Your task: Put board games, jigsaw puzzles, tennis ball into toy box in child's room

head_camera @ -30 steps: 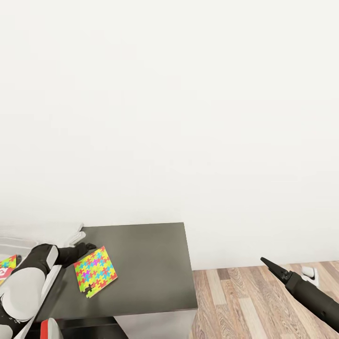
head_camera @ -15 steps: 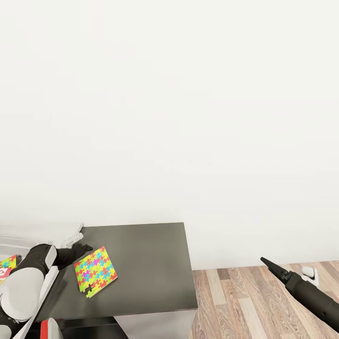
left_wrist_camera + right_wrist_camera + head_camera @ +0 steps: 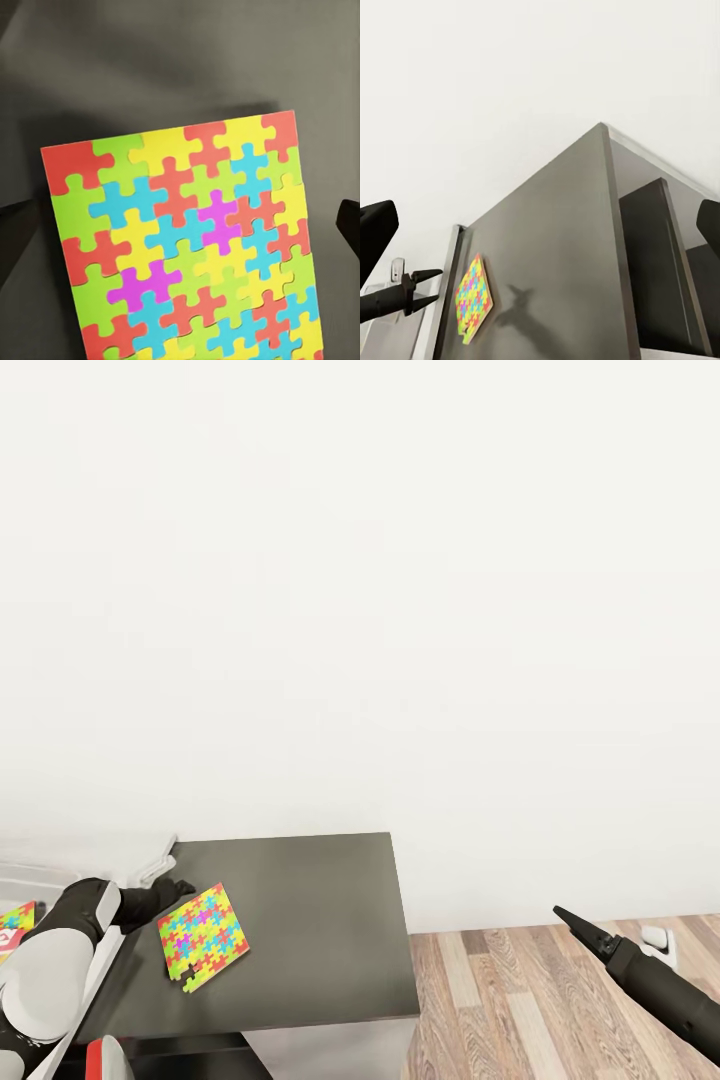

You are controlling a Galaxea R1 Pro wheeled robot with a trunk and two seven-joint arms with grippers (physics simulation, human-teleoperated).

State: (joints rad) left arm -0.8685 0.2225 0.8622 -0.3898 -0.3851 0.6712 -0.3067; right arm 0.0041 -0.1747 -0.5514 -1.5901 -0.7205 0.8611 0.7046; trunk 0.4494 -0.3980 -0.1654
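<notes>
A puzzle (image 3: 203, 937) is seen flat on the dark end of the counter (image 3: 320, 920). The left hand (image 3: 178, 887) is held wide open just beside the puzzle's far edge, gripping nothing. The right hand (image 3: 572, 922) is held over the wooden floor (image 3: 520, 1000), well apart, open and empty. A second puzzle (image 3: 17, 916) lies in the bin (image 3: 30, 872) at left.

A plain white wall (image 3: 360, 590) rises above striped wood-plank floor (image 3: 520, 1000) (brown and grey boards)
</notes>
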